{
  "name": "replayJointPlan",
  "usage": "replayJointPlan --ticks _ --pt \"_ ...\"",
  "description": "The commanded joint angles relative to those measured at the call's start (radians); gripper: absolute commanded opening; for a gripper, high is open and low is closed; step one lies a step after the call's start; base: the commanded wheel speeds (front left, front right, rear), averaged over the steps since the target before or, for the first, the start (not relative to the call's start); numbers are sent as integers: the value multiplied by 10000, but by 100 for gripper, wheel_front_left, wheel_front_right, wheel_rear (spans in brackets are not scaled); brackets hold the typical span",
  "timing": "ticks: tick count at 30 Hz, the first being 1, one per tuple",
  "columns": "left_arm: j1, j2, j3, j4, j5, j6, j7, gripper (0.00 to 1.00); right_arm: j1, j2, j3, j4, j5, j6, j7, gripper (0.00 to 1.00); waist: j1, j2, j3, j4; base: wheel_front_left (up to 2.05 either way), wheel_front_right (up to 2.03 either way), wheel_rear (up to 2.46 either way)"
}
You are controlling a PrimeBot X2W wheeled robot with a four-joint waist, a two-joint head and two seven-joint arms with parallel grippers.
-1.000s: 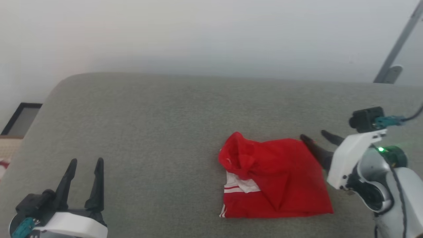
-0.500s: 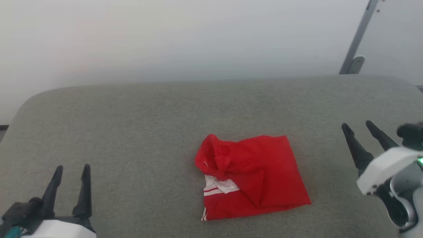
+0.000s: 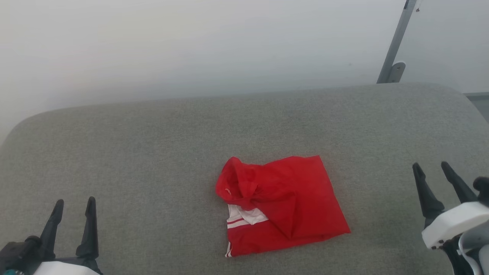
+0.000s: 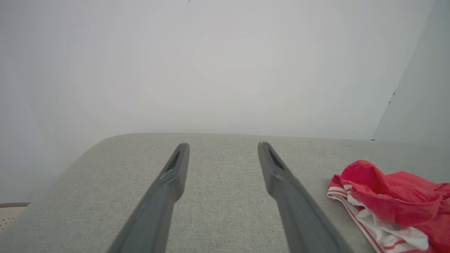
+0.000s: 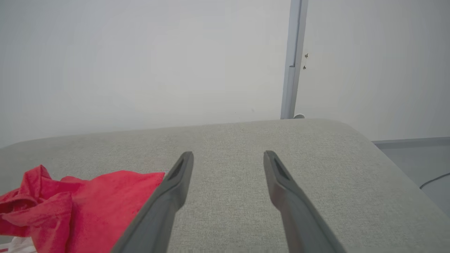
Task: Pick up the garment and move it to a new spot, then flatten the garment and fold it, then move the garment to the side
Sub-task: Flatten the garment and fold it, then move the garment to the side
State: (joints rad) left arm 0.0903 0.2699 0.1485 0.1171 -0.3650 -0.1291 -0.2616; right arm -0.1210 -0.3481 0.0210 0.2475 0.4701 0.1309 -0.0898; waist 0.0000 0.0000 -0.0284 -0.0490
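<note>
A: Place of the garment (image 3: 280, 204)?
B: Roughly folded, in the middle of the grey fabric worktop (image 3: 153, 152), between both pincers, touching neither. White striped trim at the front left corner.
A: State of the left pincer (image 3: 75, 200)?
B: Wide open, holding nothing, low at the front left.
A: And the right pincer (image 3: 430, 165)?
B: Wide open too, empty, to the right, well apart from the garment.

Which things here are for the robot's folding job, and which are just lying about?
For the job:
red garment
left hand, open
right hand, open

Just there:
grey fabric worktop under the garment
metal post
white wall
</note>
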Motion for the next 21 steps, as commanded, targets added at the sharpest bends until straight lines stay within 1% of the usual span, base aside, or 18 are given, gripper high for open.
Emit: replayJointPlan --ticks 1,11,21 --pt "85 10 49 8 45 -20 -40 100 109 33 -12 28 -2 -5 -99 100 0 0 -2 -5 0 0 0" --pt "267 70 -8 68 -38 -20 -40 100 314 213 -31 354 20 -5 -507 100 0 0 -7 -3 0 0 0" --pt "287 63 -66 81 -88 -21 -40 100 402 284 -67 349 -91 -5 -493 100 0 0 -3 149 0 0 0"
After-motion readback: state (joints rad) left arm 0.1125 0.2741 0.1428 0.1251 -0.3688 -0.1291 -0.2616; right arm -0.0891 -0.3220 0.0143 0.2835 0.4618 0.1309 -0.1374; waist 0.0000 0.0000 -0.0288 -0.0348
